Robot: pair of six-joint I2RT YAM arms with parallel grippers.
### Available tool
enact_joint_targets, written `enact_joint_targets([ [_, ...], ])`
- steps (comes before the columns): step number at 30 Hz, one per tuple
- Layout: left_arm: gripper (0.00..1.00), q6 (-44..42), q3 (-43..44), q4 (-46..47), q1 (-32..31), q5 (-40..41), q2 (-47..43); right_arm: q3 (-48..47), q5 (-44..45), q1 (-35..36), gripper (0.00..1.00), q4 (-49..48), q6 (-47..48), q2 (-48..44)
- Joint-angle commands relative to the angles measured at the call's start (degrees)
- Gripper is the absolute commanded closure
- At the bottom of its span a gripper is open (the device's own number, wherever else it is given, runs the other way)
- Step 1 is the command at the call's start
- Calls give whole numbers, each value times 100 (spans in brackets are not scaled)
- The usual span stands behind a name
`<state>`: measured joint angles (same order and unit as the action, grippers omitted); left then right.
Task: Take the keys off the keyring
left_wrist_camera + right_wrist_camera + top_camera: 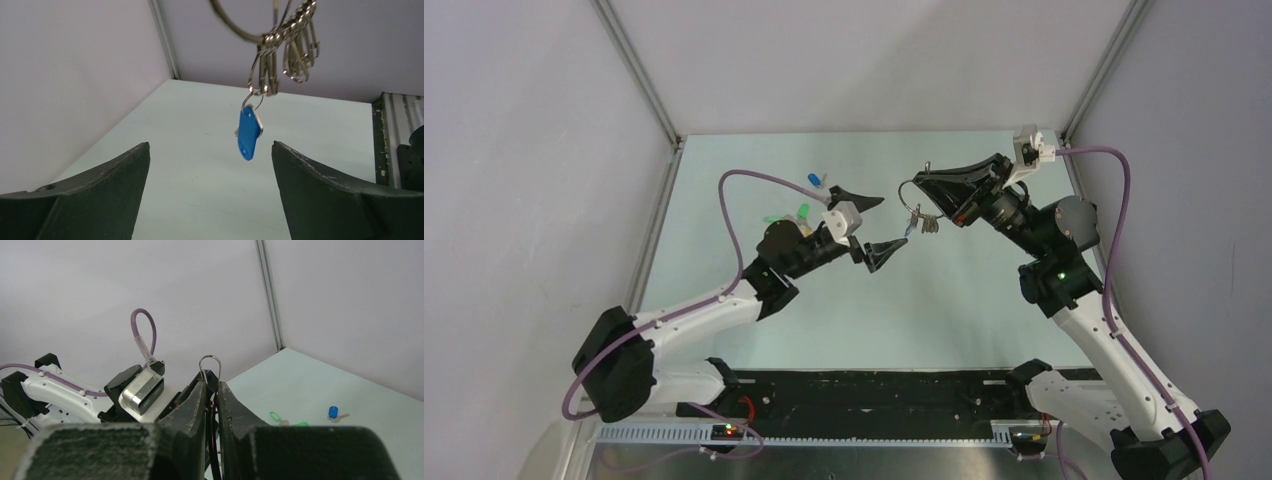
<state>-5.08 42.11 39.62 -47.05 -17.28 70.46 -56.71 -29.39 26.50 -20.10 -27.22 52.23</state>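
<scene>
A: Since the keyring (240,25) hangs in the air above the desk's (944,300) far half, pinched in the right gripper (212,385), how much is done?
B: Part, I judge. Four capped keys lie loose near the desk's far left corner: one blue-capped key (814,180), two green-capped keys (804,210) and one yellow-capped key.
A: And on the ring?
B: One blue key (248,132) dangling lowest, plus a silver bunch (297,50) too crowded to count. Those remain to come off.
A: The left gripper (210,150)?
B: Spread wide, empty, close to that blue key. Two grippers, one ring.
</scene>
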Motion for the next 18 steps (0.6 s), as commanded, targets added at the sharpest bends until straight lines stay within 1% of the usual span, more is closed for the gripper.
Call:
enact_joint_targets([
  [1, 6, -163, 302, 496, -145, -233, 178, -282, 32, -7, 100, -346, -54, -80],
  [7, 9, -155, 260, 532, -238, -343, 240, -283, 87, -5, 100, -360, -10, -83],
  [11, 20, 18, 425, 550, -252, -428, 416, -287, 59, 10, 100, -391, -57, -44],
  [12, 26, 35, 458, 559, -257, -426, 447, -288, 59, 12, 100, -392, -56, -45],
  [13, 30, 62, 523, 562, -254, -426, 516, -284, 66, 13, 100, -391, -60, -46],
  [14, 39, 66, 555, 564, -253, -417, 559, -285, 89, 17, 100, -379, -56, -50],
  [15, 44, 77, 608, 569, -253, -401, 617, -281, 99, 21, 100, -371, -51, -65],
  [16, 51, 73, 625, 572, -252, -387, 644, -284, 130, 21, 100, -343, -30, -73],
  [17, 57, 70, 654, 573, -252, -359, 693, -283, 146, 22, 100, -314, -12, -90],
  [18, 59, 74, 675, 573, -252, -357, 713, -281, 168, 22, 100, -299, 11, -99],
])
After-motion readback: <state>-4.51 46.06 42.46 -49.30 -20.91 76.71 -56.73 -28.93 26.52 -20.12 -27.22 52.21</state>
